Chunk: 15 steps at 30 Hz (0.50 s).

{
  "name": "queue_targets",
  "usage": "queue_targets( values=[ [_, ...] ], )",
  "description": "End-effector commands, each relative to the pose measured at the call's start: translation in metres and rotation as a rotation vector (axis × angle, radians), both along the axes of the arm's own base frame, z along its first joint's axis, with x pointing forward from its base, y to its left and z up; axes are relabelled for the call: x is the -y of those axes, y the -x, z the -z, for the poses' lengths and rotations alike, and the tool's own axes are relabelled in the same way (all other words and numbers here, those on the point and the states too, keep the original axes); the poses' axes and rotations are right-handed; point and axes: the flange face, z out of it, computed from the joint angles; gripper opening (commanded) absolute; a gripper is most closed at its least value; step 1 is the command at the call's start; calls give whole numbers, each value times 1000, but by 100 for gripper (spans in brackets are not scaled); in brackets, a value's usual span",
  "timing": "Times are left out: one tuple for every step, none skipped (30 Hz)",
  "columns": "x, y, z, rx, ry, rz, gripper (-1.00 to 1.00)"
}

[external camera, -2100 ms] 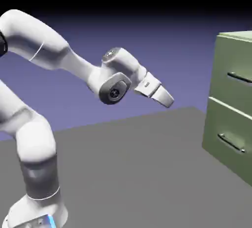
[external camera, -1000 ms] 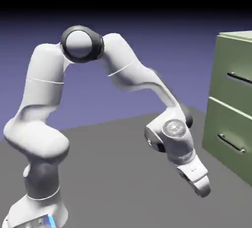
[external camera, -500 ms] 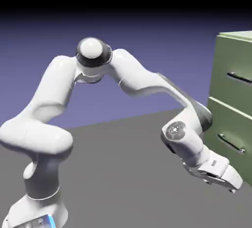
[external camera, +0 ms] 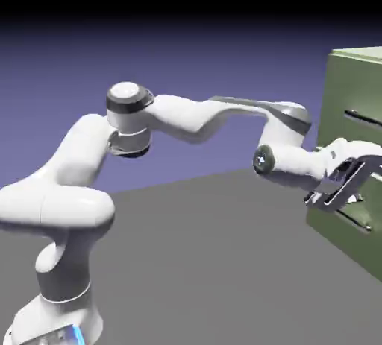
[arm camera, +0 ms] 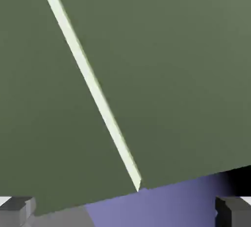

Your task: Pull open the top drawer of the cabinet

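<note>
The top drawer sits shut in the olive cabinet, above one lower drawer; two drawers, each with one silver bar handle. The white arm stretches level toward the cabinet front, its claw spread apart, empty, just before the seam between drawers, above the desk.

The gripper sits just before the cabinet, level with the seam under the top drawer
</note>
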Motion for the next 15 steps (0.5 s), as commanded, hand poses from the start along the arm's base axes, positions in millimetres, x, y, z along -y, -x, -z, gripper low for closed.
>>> queue_targets(
  values=[
    [-16, -6, -11, 36, 53, -37, 0],
    [-32, -11, -22, 74, 106, -75, 0],
    [-50, -16, -32, 112, 159, -114, 0],
    [-69, -20, -42, 151, 211, -153, 0],
    [-72, -21, -44, 159, 221, -160, 0],
    [-72, -21, -44, 159, 221, -160, 0],
    [-73, -30, -45, 159, 222, -160, 0],
    [-73, -38, -45, 159, 222, -160, 0],
    [-73, -46, -45, 159, 222, -160, 0],
    [-73, -55, -45, 159, 222, -160, 0],
    [-73, -63, -45, 159, 222, -160, 0],
    [-72, -70, -44, 159, 221, -160, 0],
    [-72, -71, -44, 159, 221, -160, 0],
    [-72, -71, -44, 159, 221, -160, -100],
    [-72, -71, -44, 159, 221, -160, -100]
  ],
)
